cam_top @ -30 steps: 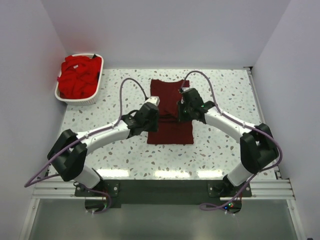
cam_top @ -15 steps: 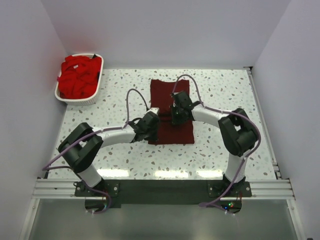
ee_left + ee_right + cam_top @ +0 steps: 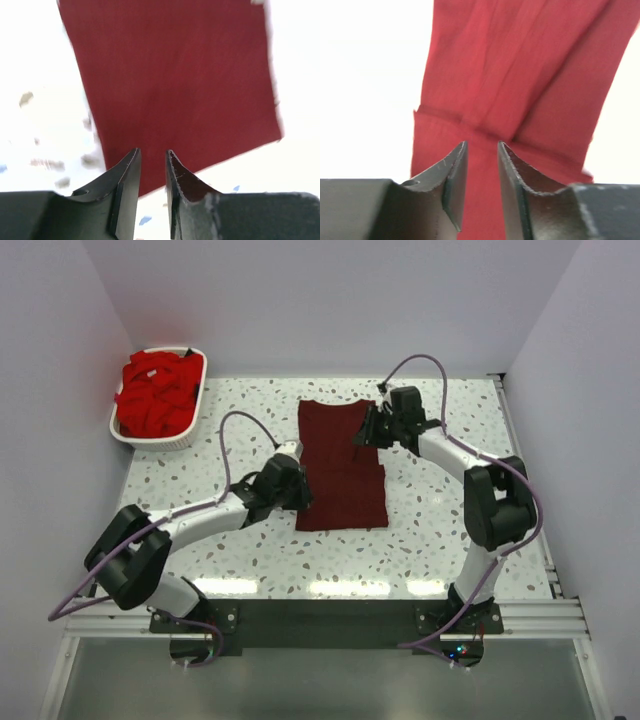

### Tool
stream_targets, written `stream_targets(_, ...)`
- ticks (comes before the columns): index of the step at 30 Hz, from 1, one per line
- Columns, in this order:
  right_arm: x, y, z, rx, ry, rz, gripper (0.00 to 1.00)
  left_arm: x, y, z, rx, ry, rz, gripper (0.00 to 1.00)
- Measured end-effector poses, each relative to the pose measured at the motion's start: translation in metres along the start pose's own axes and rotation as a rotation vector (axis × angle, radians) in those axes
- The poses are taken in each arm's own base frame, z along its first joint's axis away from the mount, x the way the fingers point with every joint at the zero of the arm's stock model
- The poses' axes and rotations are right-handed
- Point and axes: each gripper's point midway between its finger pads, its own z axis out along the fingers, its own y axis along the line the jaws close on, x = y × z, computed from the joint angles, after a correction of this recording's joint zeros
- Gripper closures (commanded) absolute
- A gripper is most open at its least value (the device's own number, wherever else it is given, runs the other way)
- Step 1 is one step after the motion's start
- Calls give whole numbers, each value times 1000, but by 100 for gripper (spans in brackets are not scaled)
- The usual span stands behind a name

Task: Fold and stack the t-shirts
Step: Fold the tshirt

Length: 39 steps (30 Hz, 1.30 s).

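Note:
A dark maroon t-shirt [image 3: 342, 465] lies flat on the speckled table as a long folded rectangle. My left gripper [image 3: 302, 498] hangs at its lower left edge. In the left wrist view the left gripper [image 3: 153, 151] is open by a narrow gap with nothing in it, and the maroon t-shirt [image 3: 170, 80] lies beyond the tips. My right gripper [image 3: 366, 432] is over the shirt's upper right edge. In the right wrist view the right gripper [image 3: 482, 143] is also narrowly open and empty above the shirt's folds [image 3: 520, 85]. Bright red t-shirts [image 3: 155, 390] are heaped in the basket.
The white slotted basket [image 3: 160, 443] stands at the back left corner of the table. White walls enclose the table on the left, back and right. Both arms' cables loop above the tabletop near the shirt.
The right gripper has moved from the shirt's middle to its upper right edge. The left gripper has stayed at the shirt's lower left edge. Both pairs of jaws have parted slightly.

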Motion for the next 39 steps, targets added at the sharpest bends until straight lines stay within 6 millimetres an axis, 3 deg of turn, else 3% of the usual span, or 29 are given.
stream_targets(4, 34, 2, -10, -131, 65, 82, 63, -52, 1, 5, 79, -124, -85, 73)
stream_targets(8, 61, -3, -6, -214, 130, 160, 63, -77, 4, 36, 108, -140, -116, 81)
stream_targets(12, 65, -22, 9, -257, 142, 232, 63, -76, 8, 77, 116, -99, -125, 83)
stream_targets(15, 68, -44, 18, -243, 145, 278, 64, -63, 25, 97, 82, -61, -140, 84)
stream_targets(20, 63, -57, 19, -254, 133, 316, 62, -74, 35, 107, 103, -75, -164, 79)
stream_targets(25, 70, -51, 3, -267, 123, 319, 53, -72, 34, 97, 115, -69, -163, 67)
stream_targets(29, 83, -30, -32, -332, 111, 332, 50, -66, 26, 59, 136, -79, -153, 65)
stream_targets(32, 102, -11, -54, -403, 126, 333, 48, -60, 1, 27, 204, -106, -117, 67)
stream_targets(36, 140, 7, -67, -473, 202, 322, 48, -20, -28, 6, 294, -61, -64, 72)
stream_targets(39, 172, 4, -70, -485, 252, 346, 50, 27, -11, 9, 264, 32, -84, 77)
